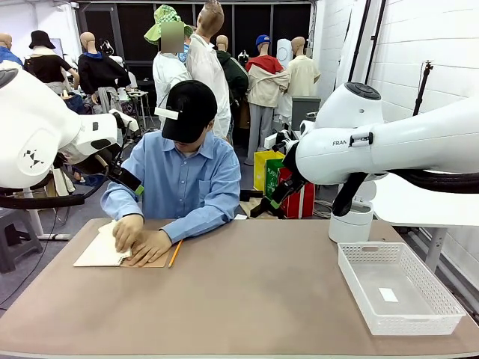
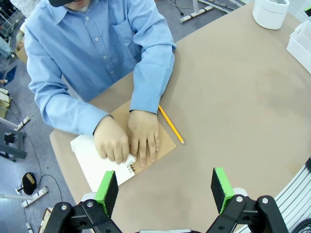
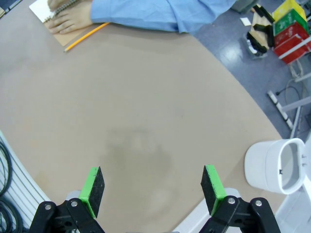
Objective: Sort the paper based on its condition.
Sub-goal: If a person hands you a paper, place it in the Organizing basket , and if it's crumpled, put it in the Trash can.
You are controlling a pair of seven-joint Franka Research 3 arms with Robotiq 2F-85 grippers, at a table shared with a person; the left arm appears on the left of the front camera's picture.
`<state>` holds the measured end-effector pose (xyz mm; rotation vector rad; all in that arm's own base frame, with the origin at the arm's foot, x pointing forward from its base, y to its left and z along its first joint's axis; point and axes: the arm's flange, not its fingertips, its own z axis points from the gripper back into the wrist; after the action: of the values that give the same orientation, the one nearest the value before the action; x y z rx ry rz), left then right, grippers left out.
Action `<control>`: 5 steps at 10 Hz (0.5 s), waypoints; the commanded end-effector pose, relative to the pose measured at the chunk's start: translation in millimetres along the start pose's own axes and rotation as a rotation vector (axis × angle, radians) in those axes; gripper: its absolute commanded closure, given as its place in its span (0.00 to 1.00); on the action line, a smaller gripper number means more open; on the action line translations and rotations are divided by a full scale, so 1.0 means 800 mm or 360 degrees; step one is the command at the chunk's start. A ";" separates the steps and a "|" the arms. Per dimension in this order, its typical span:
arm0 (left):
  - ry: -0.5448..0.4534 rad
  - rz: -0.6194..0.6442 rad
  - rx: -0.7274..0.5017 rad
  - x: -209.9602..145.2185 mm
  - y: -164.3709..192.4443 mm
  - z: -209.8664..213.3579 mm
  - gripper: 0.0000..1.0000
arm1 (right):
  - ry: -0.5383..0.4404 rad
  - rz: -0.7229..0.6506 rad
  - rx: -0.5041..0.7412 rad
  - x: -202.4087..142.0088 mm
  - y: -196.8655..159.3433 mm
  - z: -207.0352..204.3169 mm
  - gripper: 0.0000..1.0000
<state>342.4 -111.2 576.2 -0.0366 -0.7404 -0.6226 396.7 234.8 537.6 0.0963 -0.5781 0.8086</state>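
Both jaws stand wide open and hold nothing: the left gripper [image 2: 165, 190] hangs above the person's hands [image 2: 127, 140], the right gripper [image 3: 151, 188] above bare table [image 3: 136, 121]. The sorting seems not yet begun; the person works at the notebook [image 2: 146, 141]. Next, I judge, a sheet must be offered and taken. The paper [image 2: 95, 160], lower left in the left wrist view, lies just above the left pad [image 2: 107, 191].

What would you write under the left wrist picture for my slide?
Open left gripper hovers above a person's hands pressing on a notebook, yellow pencil alongside.
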 end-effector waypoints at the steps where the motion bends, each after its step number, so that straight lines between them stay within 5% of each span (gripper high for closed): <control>1: -0.0003 0.0002 0.0001 0.000 0.001 0.001 0.00 | 0.0004 0.0001 -0.0008 0.000 0.000 0.000 0.00; 5: -0.0003 0.0002 0.0001 0.000 0.001 0.001 0.00 | 0.0004 0.0001 -0.0008 0.000 0.000 0.000 0.00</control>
<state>342.4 -111.2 576.2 -0.0366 -0.7404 -0.6226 396.7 234.8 537.6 0.0963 -0.5781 0.8086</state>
